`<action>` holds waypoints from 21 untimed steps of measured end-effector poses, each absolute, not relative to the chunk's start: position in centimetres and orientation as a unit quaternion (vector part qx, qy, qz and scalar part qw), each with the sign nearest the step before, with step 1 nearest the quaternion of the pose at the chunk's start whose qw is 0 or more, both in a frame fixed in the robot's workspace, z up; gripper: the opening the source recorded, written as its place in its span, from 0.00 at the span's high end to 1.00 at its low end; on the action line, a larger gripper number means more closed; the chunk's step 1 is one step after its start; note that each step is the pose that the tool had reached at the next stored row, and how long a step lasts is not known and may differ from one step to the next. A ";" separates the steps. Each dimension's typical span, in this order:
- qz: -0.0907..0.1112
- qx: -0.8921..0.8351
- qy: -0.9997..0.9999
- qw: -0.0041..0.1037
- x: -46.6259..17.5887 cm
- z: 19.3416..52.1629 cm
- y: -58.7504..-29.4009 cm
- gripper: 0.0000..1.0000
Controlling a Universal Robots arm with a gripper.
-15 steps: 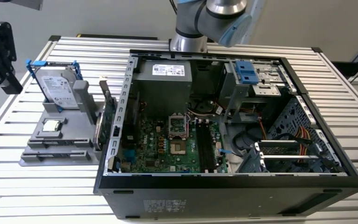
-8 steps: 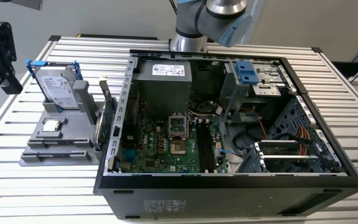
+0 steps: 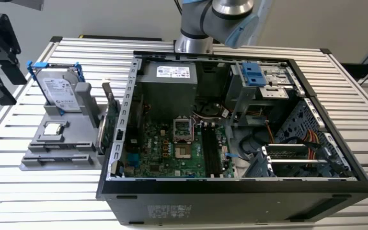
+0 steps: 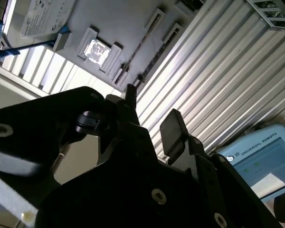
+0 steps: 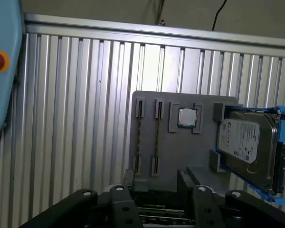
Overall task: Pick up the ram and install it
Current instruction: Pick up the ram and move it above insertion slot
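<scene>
"Two fingers (image 4: pixel 173 128) on the gripper (image 4: pixel 152 111) — parted or closed?"

"Parted, with nothing clamped. Bare slats of the bench (image 4: pixel 218 71) show through the gap in the second wrist view."

"Where is the ram (image 5: pixel 156 137)?"

"It stands on edge in a narrow slot of the grey holder (image 5: pixel 180 152), clear of the gripper. In the first wrist view it reads as one thin line running between the slot's two end brackets. A second thin edge shows in the slot just beside it. Whether that is another stick I cannot tell."

"What else does the holder carry?"

"A square processor (image 5: pixel 186 118) lies flat in its own recess, near the ram's slot. Past that is a silver hard drive (image 5: pixel 247 142) in a blue-clipped frame, tilted against its supports."

"And further out?"

"In the exterior view the holder sits on the bench at the exterior view's left of an open computer case (image 3: pixel 235 196). A green expansion card (image 3: pixel 109 127) stands upright between holder and case, just beside the case wall. Inside the case lies the motherboard (image 3: pixel 158 153), with long black memory slots (image 3: pixel 211 151) along its side toward the exterior view's right. The arm (image 3: pixel 216 19) rises behind the case — and a blue-edged teach pendant (image 4: pixel 256 161) lies on the bench, well apart from the holder."
</scene>
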State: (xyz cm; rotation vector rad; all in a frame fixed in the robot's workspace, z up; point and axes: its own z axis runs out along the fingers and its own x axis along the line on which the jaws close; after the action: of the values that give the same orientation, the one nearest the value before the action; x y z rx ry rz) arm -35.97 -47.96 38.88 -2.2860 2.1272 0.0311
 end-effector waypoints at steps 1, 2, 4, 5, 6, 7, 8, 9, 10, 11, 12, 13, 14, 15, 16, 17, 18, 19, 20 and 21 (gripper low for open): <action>0.010 -0.732 0.681 0.009 -36.0 38.9 -48.0 0.00; 0.010 -0.733 0.681 0.009 -36.0 38.9 -48.0 0.00; 0.010 -0.733 0.680 0.009 -36.0 38.9 -48.0 0.00; 0.010 -0.733 0.680 0.009 -36.0 38.8 -48.0 0.00; 0.010 -0.733 0.680 0.009 -36.0 38.8 -48.0 0.00; 0.010 -0.733 0.680 0.009 -36.0 38.7 -48.0 0.00; 0.010 -0.733 0.680 0.009 -36.0 38.6 -48.0 0.00; 0.010 -0.733 0.680 0.009 -36.0 38.6 -48.0 0.00; 0.010 -0.733 0.680 0.009 -36.0 38.5 -48.0 0.00; 0.010 -0.733 0.680 0.009 -36.0 38.5 -48.0 0.00; 0.010 -0.733 0.680 0.009 -36.0 38.4 -48.0 0.00; 0.010 -0.733 0.680 0.009 -36.0 38.3 -48.0 0.00; 0.010 -0.733 0.680 0.009 -36.0 38.1 -48.0 0.00; 0.010 -0.733 0.680 0.009 -36.0 38.0 -48.0 0.00; 0.010 -0.733 0.680 0.009 -36.0 37.8 -48.0 0.00; 0.010 -0.733 0.680 0.009 -36.0 37.6 -48.0 0.00; 0.010 -0.733 0.680 0.009 -36.0 37.5 -48.0 0.00; 0.009 -0.733 0.680 0.009 -36.0 37.3 -47.9 0.00; 0.009 -0.733 0.680 0.009 -36.0 37.1 -47.9 0.00; 0.009 -0.733 0.680 0.009 -36.0 37.0 -47.9 0.00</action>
State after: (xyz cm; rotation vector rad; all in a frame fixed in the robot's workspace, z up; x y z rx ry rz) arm -35.97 -47.94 37.00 -2.2891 2.1260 0.0294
